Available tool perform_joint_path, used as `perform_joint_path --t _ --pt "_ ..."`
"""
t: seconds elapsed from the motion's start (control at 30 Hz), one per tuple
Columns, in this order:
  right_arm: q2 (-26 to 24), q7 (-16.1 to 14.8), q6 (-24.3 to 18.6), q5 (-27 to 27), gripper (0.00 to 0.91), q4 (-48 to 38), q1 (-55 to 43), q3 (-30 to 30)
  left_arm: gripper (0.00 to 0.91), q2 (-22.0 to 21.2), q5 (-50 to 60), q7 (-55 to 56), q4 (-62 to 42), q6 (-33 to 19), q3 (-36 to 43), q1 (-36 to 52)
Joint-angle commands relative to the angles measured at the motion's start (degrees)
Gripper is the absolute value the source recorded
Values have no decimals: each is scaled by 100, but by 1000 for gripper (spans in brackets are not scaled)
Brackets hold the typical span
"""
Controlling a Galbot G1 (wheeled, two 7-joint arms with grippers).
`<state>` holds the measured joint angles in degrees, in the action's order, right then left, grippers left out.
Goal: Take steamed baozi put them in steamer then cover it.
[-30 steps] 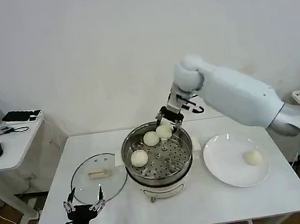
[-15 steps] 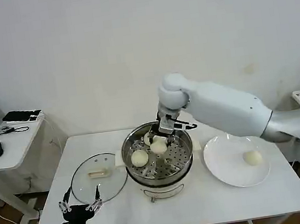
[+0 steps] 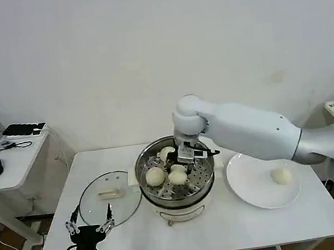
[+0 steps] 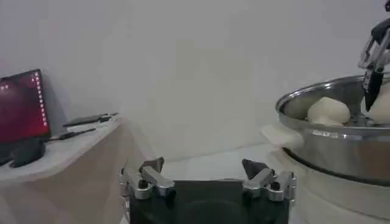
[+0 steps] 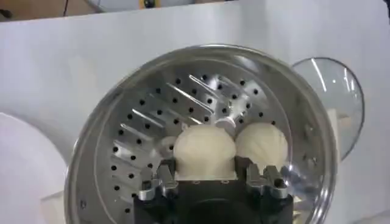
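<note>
Buns are going in one by one: the right gripper (image 3: 179,165) is reaching down inside the steamer (image 3: 206,181), closed snugly around a bun (image 5: 204,152) that is sitting low over the perforated tray. Two other buns are lying in the pot, one at the left (image 3: 155,176) and one at the far side (image 3: 166,153), and the held one is crowding the left one. A fourth bun (image 3: 281,175) is waiting on the white plate (image 3: 249,185) to the right. The lid (image 3: 95,211) is resting flat on the surface (image 3: 230,230) left of the steamer. The left gripper (image 3: 89,228) is hanging open and empty near that lid. My read: lower until the bun is resting on the tray, open gently so the soft dough is not dented, then lift straight up clear of the rim.
</note>
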<state>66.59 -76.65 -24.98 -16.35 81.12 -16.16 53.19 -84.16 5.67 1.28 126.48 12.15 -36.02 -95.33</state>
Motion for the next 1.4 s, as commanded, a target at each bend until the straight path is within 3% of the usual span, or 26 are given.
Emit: perform_joint_path --t 0.03,0.2,0.67,0.7,1.27,1.4 --pt "5 31 16 25 645 157 28 152 907 -7 3 0 39 0 1 -15" --pt "-40 34 81 241 645 280 19 264 907 -4 -14 9 19 -7 -24 -18" --pt "4 42 73 180 655 364 92 228 907 -8 -14 4 -56 -3 -20 20" --pt "1 53 68 174 907 363 99 225 907 -3 -15 3 -56 -4 -20 16" --pt "-115 98 153 180 907 78 -122 -120 907 25 -21 -10 -117 -2 -4 64" --pt "-433 352 466 343 907 -146 -398 -408 907 42 -26 -26 -117 1 30 88"
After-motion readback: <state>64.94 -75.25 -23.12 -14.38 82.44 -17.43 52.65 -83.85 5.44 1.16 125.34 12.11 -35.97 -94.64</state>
